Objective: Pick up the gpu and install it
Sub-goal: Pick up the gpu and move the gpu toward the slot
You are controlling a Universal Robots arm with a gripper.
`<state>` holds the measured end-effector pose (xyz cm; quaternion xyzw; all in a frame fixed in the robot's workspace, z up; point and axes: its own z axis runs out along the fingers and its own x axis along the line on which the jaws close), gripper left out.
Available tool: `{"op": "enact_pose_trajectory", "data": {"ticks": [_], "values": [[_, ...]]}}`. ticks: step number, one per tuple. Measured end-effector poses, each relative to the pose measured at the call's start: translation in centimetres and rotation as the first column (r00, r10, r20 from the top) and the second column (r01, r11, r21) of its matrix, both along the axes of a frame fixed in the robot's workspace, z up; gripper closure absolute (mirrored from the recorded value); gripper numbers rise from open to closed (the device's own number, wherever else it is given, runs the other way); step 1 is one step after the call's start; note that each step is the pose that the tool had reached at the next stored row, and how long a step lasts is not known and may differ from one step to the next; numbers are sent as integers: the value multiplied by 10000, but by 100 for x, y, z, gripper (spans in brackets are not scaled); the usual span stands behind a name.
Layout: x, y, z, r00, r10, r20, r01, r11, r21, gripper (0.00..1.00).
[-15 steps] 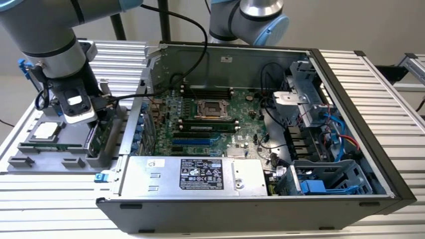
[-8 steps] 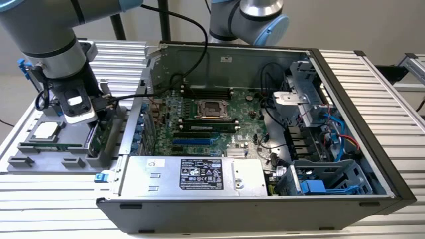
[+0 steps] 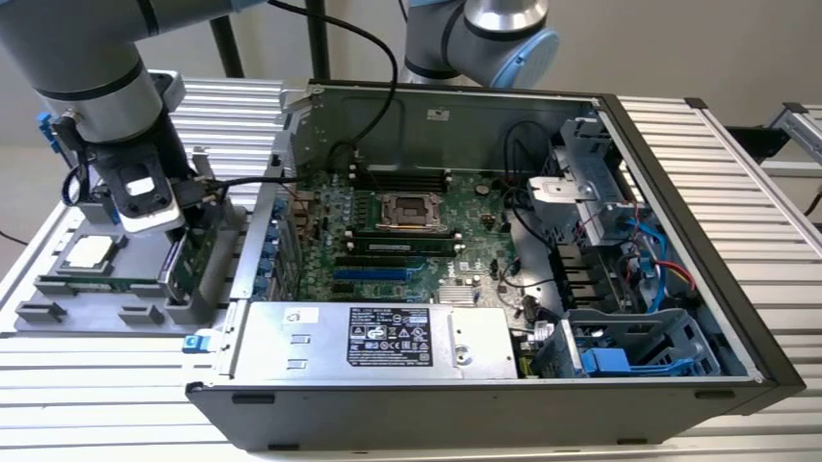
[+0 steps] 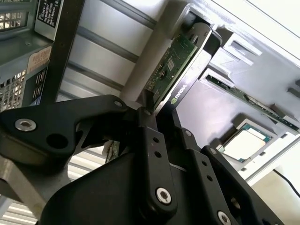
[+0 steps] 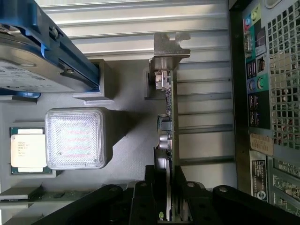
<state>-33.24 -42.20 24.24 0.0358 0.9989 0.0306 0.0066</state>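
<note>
The gpu (image 3: 192,267) is a thin green card standing on edge in the grey parts tray (image 3: 77,318), at the exterior view's left, just outside the open computer case (image 3: 668,241). My gripper (image 3: 188,219) comes down on it from above. In the first wrist view the gpu (image 5: 168,117) is edge-on, its silver bracket (image 5: 171,47) at the far end, and my gripper (image 5: 168,208) has a black finger pressed to each face. In the second wrist view the gpu (image 4: 176,65) runs out from my shut gripper (image 4: 151,115). Whether the card has left the tray is unclear.
The tray also holds a processor (image 5: 28,150), a pale square block (image 5: 75,138), a hard drive with blue rails (image 5: 28,61) and a memory stick (image 4: 253,101). Inside the case lie the motherboard (image 3: 411,241), its expansion slots (image 3: 372,274) and the power supply (image 3: 372,337). A second arm (image 3: 495,38) stands behind the case.
</note>
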Motion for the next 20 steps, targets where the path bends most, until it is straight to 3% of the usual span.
{"op": "enact_pose_trajectory", "data": {"ticks": [20], "values": [[0, 0, 181, 10000, 1, -44, -1, 10000, -1, 100]]}}
